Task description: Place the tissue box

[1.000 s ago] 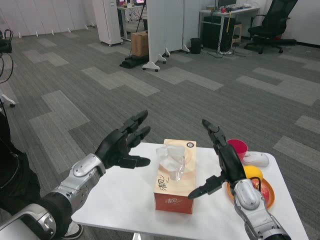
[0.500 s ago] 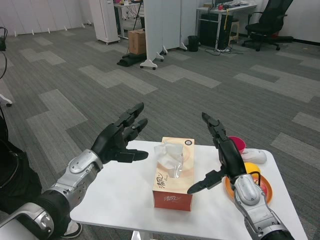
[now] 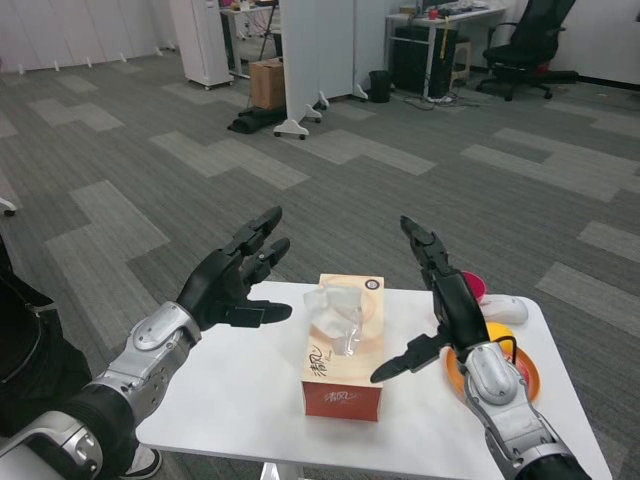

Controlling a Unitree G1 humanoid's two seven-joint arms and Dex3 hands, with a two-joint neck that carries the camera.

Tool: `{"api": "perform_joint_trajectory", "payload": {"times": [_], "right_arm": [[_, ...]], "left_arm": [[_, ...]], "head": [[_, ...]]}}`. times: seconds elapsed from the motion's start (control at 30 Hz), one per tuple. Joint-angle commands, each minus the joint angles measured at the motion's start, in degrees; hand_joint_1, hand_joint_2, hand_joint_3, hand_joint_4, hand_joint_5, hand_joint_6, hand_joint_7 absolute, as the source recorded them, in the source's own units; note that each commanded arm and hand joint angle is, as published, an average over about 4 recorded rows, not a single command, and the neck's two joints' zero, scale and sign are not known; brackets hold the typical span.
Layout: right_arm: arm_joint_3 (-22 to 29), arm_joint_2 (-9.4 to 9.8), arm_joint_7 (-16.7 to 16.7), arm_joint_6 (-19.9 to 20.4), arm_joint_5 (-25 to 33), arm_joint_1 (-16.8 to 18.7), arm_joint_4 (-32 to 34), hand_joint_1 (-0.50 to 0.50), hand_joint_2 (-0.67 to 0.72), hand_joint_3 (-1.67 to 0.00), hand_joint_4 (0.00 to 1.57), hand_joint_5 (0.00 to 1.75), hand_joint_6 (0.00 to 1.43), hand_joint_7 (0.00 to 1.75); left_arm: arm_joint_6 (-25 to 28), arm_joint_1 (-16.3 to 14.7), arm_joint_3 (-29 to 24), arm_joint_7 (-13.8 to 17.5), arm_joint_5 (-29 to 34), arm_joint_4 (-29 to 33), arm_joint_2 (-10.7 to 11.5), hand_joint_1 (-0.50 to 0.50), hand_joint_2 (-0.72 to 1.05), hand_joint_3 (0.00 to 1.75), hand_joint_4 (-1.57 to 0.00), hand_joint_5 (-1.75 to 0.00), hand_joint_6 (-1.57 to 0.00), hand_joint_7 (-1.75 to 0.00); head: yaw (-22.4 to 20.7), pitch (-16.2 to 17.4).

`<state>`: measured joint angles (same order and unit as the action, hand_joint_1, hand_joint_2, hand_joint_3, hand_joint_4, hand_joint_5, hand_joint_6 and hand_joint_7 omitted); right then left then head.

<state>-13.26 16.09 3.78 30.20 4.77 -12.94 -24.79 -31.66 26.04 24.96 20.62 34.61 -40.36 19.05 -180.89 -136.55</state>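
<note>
Tissue box [image 3: 343,349], orange and cream with a clear tissue puffing from its top slot, stands upright at the lower centre of the frame on a white surface [image 3: 240,400], with black characters printed along its near left side. Left robot hand [image 3: 232,281], black and many-fingered on a silver forearm, hangs at centre left of the frame, just left of the box and apart from it, fingers spread wide and reaching up and forward, thumb pointing toward the box; it holds nothing. Right robot hand [image 3: 438,305] hangs at centre right, fingers stretched upward and thumb angled down toward the box's near right side, likewise spread wide with nothing in it and not touching the box. The box sits between the two open palms.

At the lower right of the frame, partly hidden behind the right forearm, an orange plate [image 3: 522,372] rests on the surface carrying a yellow fruit [image 3: 497,338]. A pink cup [image 3: 471,288] stands just beyond it, and a white object [image 3: 506,309] of unclear kind lies beside the cup toward the far right edge of the surface.

Grey patterned carpet fills the room behind. A white partition on feet [image 3: 320,55] and a cardboard box [image 3: 267,82] show at upper centre, a black office chair [image 3: 528,42] at upper right.
</note>
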Motion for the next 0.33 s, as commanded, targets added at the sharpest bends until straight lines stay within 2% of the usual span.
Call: {"api": "perform_joint_trajectory", "payload": {"times": [0.03,0.33], "right_arm": [[0.3,0.34,0.0,0.9,0.3,0.4,0.5,-0.06,0.22,-0.08,0.00,0.10,0.00,0.21],[0.2,0.34,0.0,1.2,0.3,0.3,0.8,-0.08,0.22,-0.08,0.00,0.10,0.00,0.21]], "left_arm": [[-0.7,0.3,0.1,-0.1,0.3,0.4,0.9,0.50,0.96,0.09,0.00,-0.21,0.00,0.00],[-1.4,0.3,-0.1,-0.1,0.3,0.5,0.5,0.50,0.96,0.09,0.00,-0.21,0.00,0.00]], "head": [[0.8,0.0],[0.7,0.3]]}}
